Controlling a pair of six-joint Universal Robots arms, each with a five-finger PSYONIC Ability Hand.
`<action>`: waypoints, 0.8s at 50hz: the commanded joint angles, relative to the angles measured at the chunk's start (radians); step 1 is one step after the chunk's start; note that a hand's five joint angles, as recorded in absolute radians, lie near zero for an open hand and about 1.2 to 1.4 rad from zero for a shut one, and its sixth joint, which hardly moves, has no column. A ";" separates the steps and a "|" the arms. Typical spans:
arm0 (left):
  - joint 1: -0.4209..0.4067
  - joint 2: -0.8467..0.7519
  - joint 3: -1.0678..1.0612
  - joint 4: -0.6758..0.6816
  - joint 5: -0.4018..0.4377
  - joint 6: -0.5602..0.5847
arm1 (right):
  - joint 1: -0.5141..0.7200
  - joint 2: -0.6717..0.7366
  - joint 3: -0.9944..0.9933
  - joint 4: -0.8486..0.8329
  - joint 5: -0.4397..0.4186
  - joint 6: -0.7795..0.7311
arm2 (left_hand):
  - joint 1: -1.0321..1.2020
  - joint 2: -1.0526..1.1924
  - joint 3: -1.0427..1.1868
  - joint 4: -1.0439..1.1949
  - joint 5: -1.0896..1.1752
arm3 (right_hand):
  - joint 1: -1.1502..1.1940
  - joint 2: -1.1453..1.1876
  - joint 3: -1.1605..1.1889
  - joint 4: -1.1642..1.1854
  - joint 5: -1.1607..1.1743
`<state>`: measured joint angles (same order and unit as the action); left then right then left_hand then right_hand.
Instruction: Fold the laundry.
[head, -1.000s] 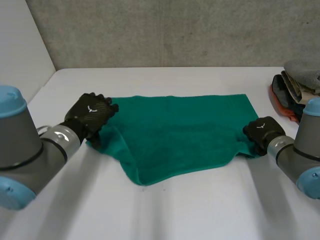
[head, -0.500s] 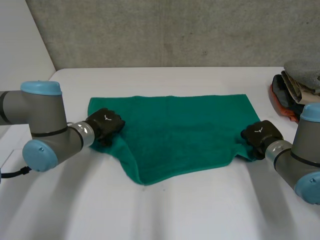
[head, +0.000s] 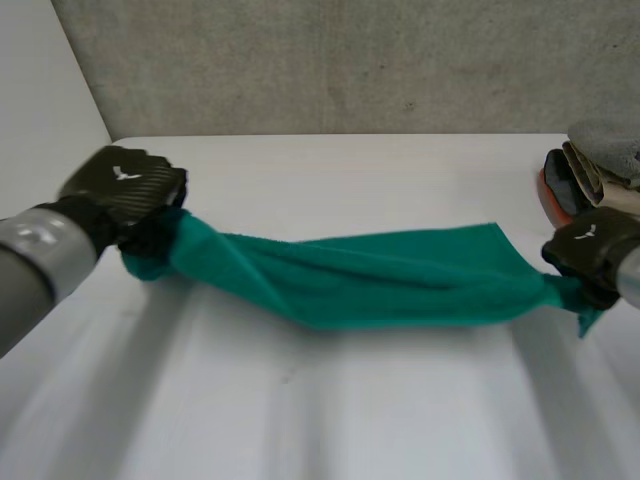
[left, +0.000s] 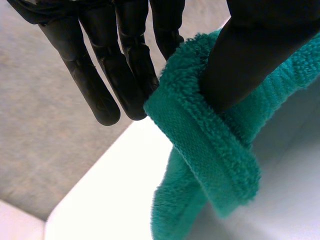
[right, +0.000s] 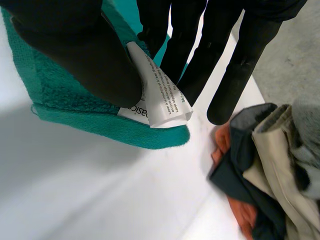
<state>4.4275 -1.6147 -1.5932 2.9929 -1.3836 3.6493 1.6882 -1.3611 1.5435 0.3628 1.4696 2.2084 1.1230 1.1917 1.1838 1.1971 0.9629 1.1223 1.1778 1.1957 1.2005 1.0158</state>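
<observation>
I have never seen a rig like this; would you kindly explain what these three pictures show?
This is a robot with two arms at a white table, each ending in a black hand. The wide picture comes from a camera behind and between the arms, looking down; the two close-ups come from cameras on the wrists, looking along each palm. The left hand and the right hand each pinch one end of a green towel between thumb and fingers, so it stretches between them, bunched and sagging in the middle. The right wrist close-up shows the towel's white label by that hand's fingers. A pile of other clothes lies on the table beside the right hand.
</observation>
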 joint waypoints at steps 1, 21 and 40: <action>0.090 0.214 -0.187 0.004 0.014 -0.012 | -0.042 -0.098 0.001 0.113 -0.005 -0.098 | 0.273 0.205 0.212 0.199 0.259 | 0.274 0.218 0.201 0.196 0.206; 0.101 -0.189 -0.056 0.211 0.012 -0.018 | -0.010 0.224 -0.129 -0.113 0.120 -0.093 | 0.273 0.205 0.212 0.199 0.259 | 0.274 0.218 0.201 0.196 0.206; 0.036 -0.286 0.581 0.584 -0.158 -0.034 | 0.099 0.261 -0.573 -0.825 0.110 0.136 | 0.273 0.205 0.212 0.199 0.259 | 0.274 0.218 0.201 0.196 0.206</action>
<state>4.4618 -1.9097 -1.0061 3.5368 -1.5268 3.6294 1.7815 -1.0928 0.9646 -0.3212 1.5930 2.3330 1.1386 1.1985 1.1941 1.2017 0.9791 1.1396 1.1867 1.1957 1.2007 1.0205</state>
